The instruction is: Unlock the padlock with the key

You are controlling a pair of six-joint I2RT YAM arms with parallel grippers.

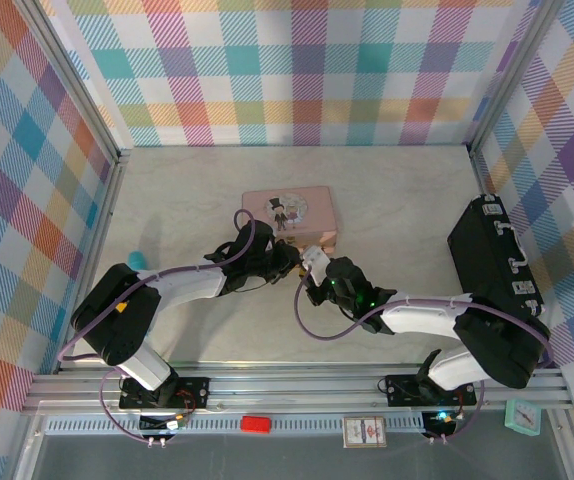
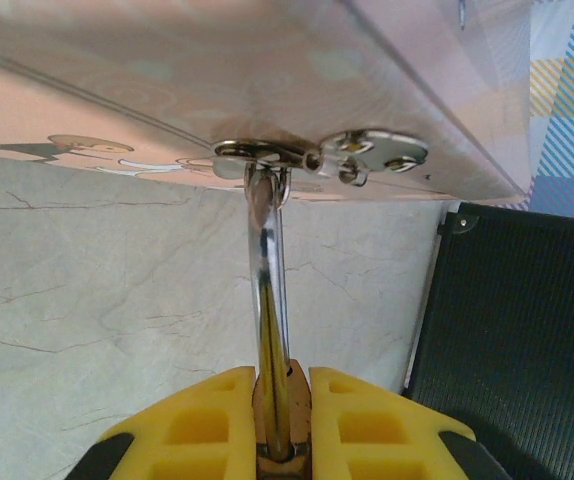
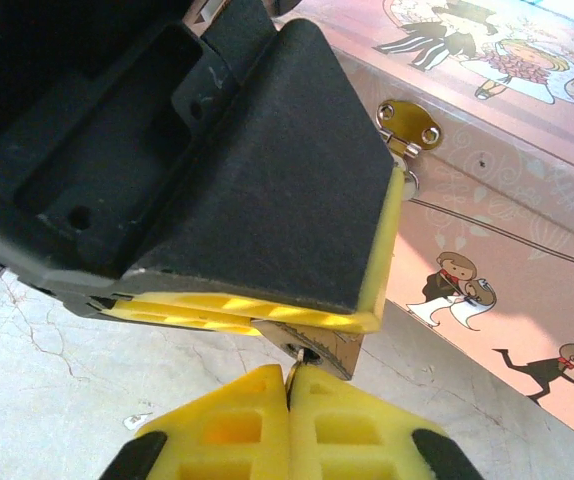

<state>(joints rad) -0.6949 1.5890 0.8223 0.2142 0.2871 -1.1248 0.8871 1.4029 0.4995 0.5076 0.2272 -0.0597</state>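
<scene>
My left gripper [image 2: 283, 378] is shut on the small brass padlock [image 2: 301, 400]. Its silver shackle [image 2: 268, 260] runs up through the clasp [image 2: 312, 156] of the pink tin [image 2: 147, 70]. In the right wrist view the left gripper's black body and yellow pads [image 3: 267, 315] clamp the padlock [image 3: 335, 349], whose keyhole end faces my right gripper [image 3: 289, 374]. That gripper is shut on the thin grey key [image 3: 296, 366], and the key's tip sits at the keyhole. Seen from above, the left gripper [image 1: 289, 262] and right gripper [image 1: 317, 272] meet just in front of the tin [image 1: 289, 213].
A black ridged case [image 1: 497, 262] lies at the right side of the table, close to the right arm. Plaid walls enclose the table on three sides. A small blue object [image 1: 138, 260] sits by the left wall.
</scene>
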